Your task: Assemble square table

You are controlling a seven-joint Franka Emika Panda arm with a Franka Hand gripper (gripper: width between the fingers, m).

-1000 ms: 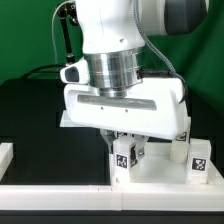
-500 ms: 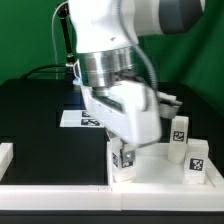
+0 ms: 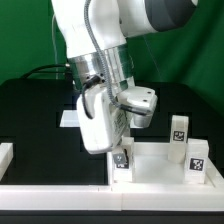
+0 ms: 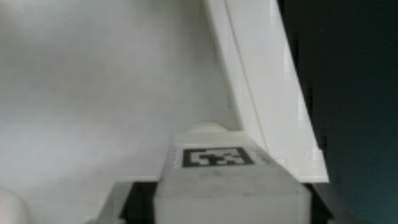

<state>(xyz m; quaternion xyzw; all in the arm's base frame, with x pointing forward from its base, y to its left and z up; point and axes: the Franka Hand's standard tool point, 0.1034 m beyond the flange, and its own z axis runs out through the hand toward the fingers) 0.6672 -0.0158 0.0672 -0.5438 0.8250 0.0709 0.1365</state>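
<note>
The robot's two-finger gripper (image 3: 121,152) is pointing mostly down low over the corner of the large white plastic square slab with a raised rim (image 3: 160,172), which lies on the black desk (image 3: 40,115) at the exterior view's right. Between the fingers (image 4: 146,200) sits a small white tag-marked leg block (image 4: 219,170); they are closed on its two sides. In the exterior view the block's long axis looks nearly upright, its lower end right at the slab's corner, beside the rim (image 4: 267,90). I cannot tell if it already sits in the corner socket. The next move probably depends on this alignment. Two more small white tag-marked blocks (image 3: 188,145) stand upright on the slab, well apart from the fingers.
</note>
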